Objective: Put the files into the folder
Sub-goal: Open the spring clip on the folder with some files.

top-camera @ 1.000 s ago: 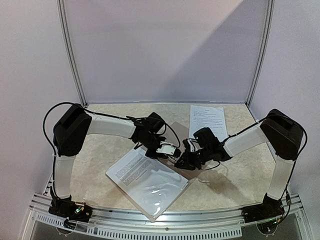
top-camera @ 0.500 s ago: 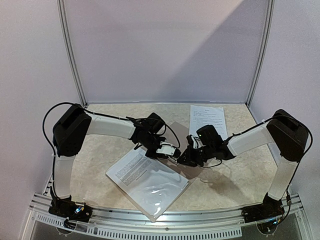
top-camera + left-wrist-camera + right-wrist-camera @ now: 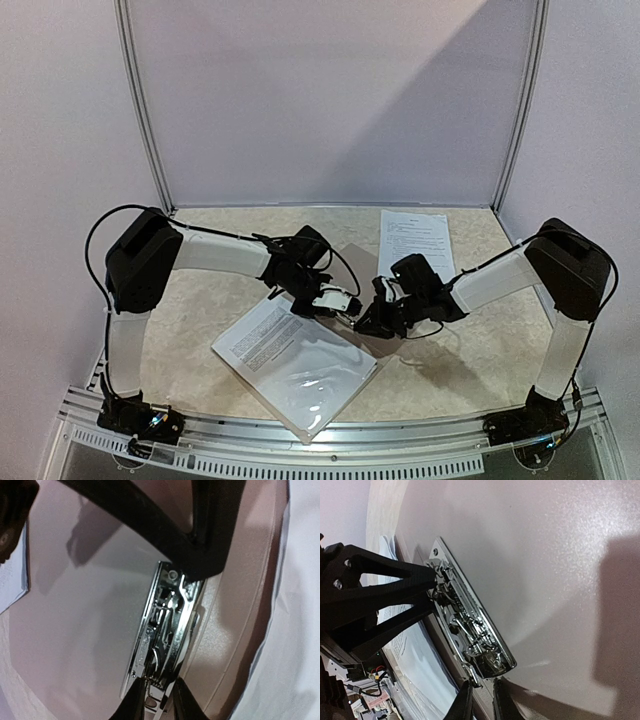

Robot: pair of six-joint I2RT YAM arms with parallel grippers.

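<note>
You see a table (image 3: 200,300) of beige with a pale marbled mottle. The folder (image 3: 85,610) shows you a plain, dull pinkish tan inside, with a faint sparkle in its grain. Its clip (image 3: 162,640) is bright silver metal. The files (image 3: 262,338) are white with dense black print. One more sheet (image 3: 415,238) is the same white with black lines. The sleeve (image 3: 315,380) is clear and glossy, with white glare. Your left gripper (image 3: 156,704) and right gripper (image 3: 482,700) are black. The arms (image 3: 215,252) have white links between black joints. The walls (image 3: 330,100) are pale lilac and the rails (image 3: 300,438) silver-white.
</note>
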